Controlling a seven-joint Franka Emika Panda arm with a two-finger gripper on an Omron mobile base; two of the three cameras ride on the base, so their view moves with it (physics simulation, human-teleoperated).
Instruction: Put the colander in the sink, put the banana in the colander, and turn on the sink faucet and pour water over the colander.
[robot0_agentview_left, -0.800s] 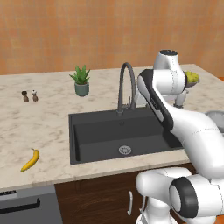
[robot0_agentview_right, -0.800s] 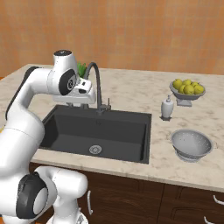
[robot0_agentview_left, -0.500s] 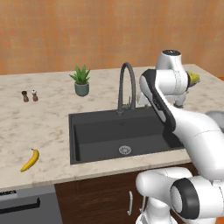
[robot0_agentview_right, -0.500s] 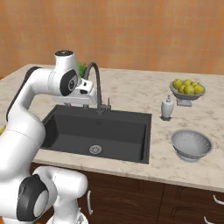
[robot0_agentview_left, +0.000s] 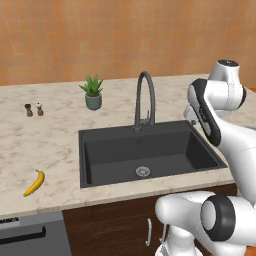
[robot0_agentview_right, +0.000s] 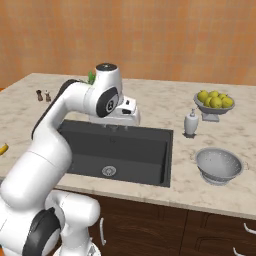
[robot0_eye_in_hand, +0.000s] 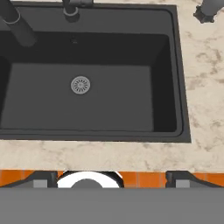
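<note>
From the left base view, the sink (robot0_agentview_left: 150, 152) lies dark in the beige counter (robot0_agentview_left: 50, 145), its drain (robot0_agentview_left: 143, 171) near the front. The sink faucet (robot0_agentview_left: 145, 100) arches over its far rim. The banana (robot0_agentview_left: 34, 182) lies on the counter well left of the basin, near the front edge; a potted plant (robot0_agentview_left: 92, 92) stands at the back, left of the faucet.

From the right base view, the colander (robot0_agentview_right: 219, 165) sits upright on the counter right of the sink, near a soap bottle (robot0_agentview_right: 190, 123) and a fruit bowl (robot0_agentview_right: 214, 104). The gripper (robot0_agentview_right: 131, 116) hangs over the basin's far side; I cannot tell its opening here.

The hand view looks down into the basin.
</note>
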